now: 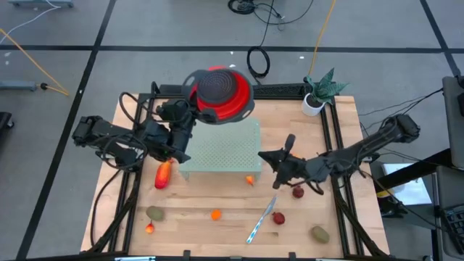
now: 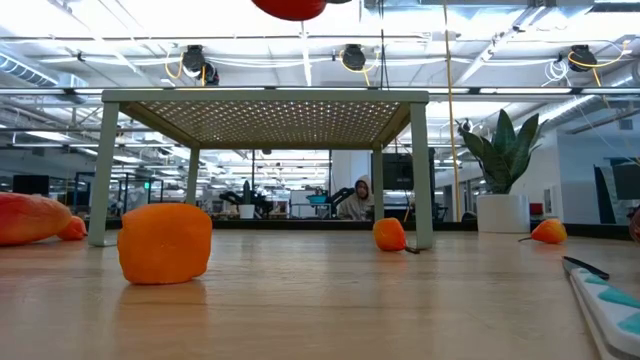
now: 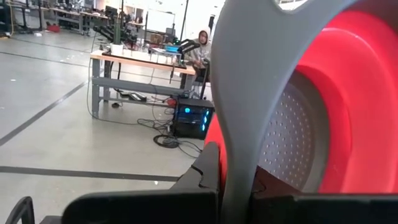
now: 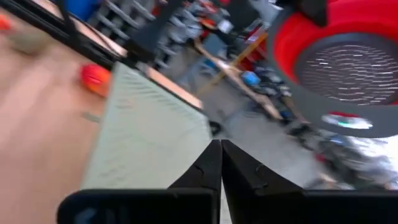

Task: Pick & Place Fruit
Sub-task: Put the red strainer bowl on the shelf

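My left gripper (image 1: 190,114) is shut on the red collapsible bowl (image 1: 220,94), which is held high over the far edge of the pale green perforated stand (image 1: 221,148). My right gripper (image 1: 264,156) hovers shut and empty at the stand's right side, fingertips together (image 4: 221,163). The fruit lies loose on the wooden table: a long red-orange one (image 1: 164,174), an orange one (image 1: 250,180), a dark red one (image 1: 298,191), a red one (image 1: 278,217), two olive ones (image 1: 154,213) (image 1: 320,233) and small orange ones (image 1: 215,214) (image 1: 150,228). My left gripper pinches the bowl's grey rim (image 3: 239,143) between its two fingers (image 3: 208,171), one finger inside the bowl and one outside. The fingers come level from the table's left side. The bowl is lifted clear of stand and table, its underside just showing at the low view's top (image 2: 290,8).
A slim silver-and-blue knife (image 1: 261,217) lies near the front, right of centre. A potted plant (image 1: 317,93) stands at the far right corner. Black rails run along the table's left and right sides. Free wood lies in front of the stand.
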### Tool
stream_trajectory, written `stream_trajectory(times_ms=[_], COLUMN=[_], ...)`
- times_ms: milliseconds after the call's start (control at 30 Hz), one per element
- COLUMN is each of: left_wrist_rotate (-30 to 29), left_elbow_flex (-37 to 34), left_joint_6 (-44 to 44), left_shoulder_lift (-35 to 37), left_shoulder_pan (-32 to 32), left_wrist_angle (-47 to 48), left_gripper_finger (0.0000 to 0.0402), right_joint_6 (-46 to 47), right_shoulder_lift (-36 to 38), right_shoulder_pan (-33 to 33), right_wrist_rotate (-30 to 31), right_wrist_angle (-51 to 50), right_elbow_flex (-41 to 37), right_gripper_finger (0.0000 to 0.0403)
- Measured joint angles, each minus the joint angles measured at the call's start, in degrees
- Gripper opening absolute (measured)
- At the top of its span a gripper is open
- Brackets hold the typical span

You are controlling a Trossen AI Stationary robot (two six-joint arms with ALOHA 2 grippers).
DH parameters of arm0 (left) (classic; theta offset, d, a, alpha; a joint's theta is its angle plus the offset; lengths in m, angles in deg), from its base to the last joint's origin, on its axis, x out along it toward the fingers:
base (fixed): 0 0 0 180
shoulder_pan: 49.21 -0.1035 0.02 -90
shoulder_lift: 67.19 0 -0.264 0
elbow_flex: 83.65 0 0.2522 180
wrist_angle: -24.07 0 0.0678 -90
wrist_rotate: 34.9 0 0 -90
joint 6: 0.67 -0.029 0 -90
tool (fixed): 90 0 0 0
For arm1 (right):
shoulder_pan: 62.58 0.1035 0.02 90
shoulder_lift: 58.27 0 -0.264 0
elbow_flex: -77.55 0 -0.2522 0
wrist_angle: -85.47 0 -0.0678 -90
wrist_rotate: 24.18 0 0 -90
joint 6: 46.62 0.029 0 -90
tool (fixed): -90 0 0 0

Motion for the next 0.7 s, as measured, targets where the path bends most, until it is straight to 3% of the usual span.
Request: stream_trajectory(times_ms=[333,567,700], left_wrist_rotate=[0.1,0.2,0.2], left_elbow_flex=[0.0,0.0,0.0], left_joint_6=[2.8,3.5,3.1], left_shoulder_lift=[-0.2,-0.2,-0.2], left_shoulder_pan=[-2.2,-3.7,-4.1], left_wrist_angle=[7.0,9.5,10.9], left_gripper_finger=[0.0,0.0,0.0], right_joint_6=[14.8,20.7,21.8], right_shoulder_lift=[7.8,12.9,15.9], right_shoulder_pan=[-7.9,-11.5,-12.7], right_wrist_rotate=[-30.3,-43.4,-46.9], right_wrist_angle=[-13.7,-24.2,-30.0], right_elbow_flex=[0.0,0.0,0.0], right_gripper_finger=[0.0,0.0,0.0])
